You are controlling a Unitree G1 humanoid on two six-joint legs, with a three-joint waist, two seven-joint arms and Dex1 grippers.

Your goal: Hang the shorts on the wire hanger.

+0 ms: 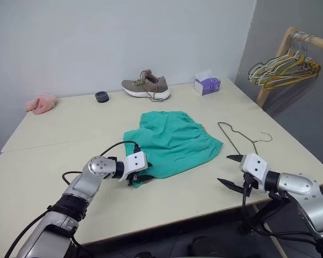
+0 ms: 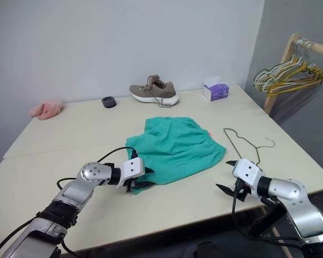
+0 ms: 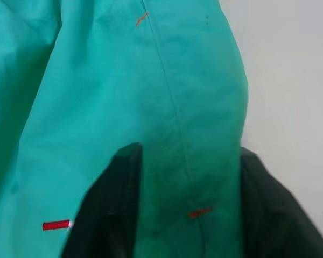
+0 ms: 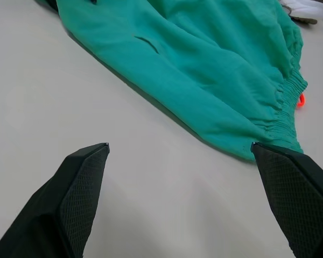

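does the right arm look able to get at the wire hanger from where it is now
Probably yes. The right gripper hovers with fingers open just short of the wire hanger, which lies flat on bare table beside the shorts; nothing sits between them.

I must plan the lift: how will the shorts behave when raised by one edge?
The shorts lie rumpled, so they will likely droop limply. Thin fabric suggests they're light. The gathered waistband may bunch, and the hem between the left pincer fingers could slip.

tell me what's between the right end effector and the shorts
Bare table only: in the right wrist view, the right end effector faces the shorts across open tabletop.
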